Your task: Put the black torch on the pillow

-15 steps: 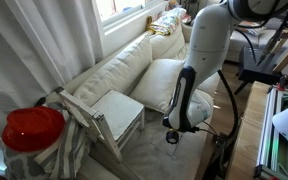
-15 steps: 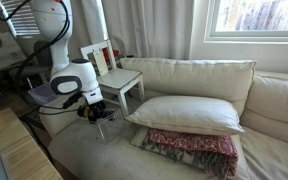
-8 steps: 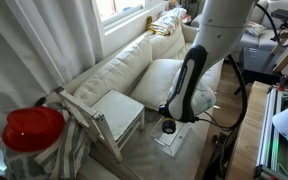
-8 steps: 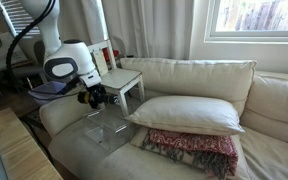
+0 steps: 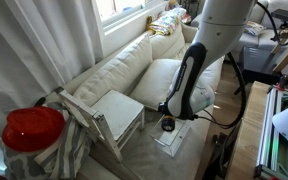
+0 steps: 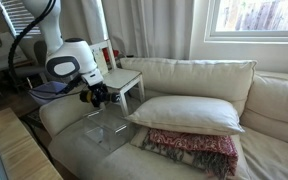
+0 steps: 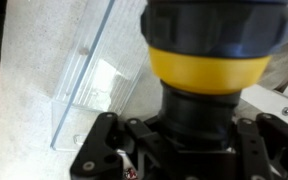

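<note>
My gripper (image 5: 168, 123) is shut on the black torch (image 7: 204, 90) and holds it in the air above a clear plastic tray (image 6: 111, 130) on the sofa seat. In the wrist view the torch fills the frame, its yellow band and lens end toward the camera, with the fingers on both sides of its body. The torch also shows in an exterior view (image 6: 96, 97) as a small dark shape under the wrist. The cream-white pillow (image 6: 189, 112) lies on the seat beside the tray, on top of a red-patterned blanket (image 6: 194, 148); it also shows behind my arm (image 5: 159, 82).
A white wooden chair (image 5: 114, 112) stands by the sofa arm (image 6: 59, 115). A red round object (image 5: 31, 128) sits in the near corner of an exterior view. Sofa back cushions (image 6: 199, 72) rise behind the pillow. The clear tray also shows in the wrist view (image 7: 89, 80).
One second ago the gripper was lower, down at the tray. It has since risen with the torch in it. Over the last half second almost nothing has moved.
</note>
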Robot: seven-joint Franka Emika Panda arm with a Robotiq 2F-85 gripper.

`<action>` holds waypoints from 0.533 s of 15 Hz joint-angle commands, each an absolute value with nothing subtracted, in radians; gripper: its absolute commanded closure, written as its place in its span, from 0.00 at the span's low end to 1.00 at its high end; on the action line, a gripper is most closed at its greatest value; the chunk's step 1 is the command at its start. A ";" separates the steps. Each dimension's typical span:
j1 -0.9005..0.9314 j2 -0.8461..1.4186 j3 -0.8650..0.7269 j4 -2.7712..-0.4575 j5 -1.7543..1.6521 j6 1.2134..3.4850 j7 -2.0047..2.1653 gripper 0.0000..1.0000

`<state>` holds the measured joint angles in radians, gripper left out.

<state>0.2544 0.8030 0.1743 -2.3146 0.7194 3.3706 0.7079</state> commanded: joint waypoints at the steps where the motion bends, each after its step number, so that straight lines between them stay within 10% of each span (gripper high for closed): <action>1: 0.261 0.792 0.172 -2.313 0.724 3.383 0.705 0.98; 8: 0.165 0.733 0.049 -2.274 0.664 3.641 0.600 0.98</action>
<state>0.2412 0.7490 0.0679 -2.3048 0.7189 3.5636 0.6515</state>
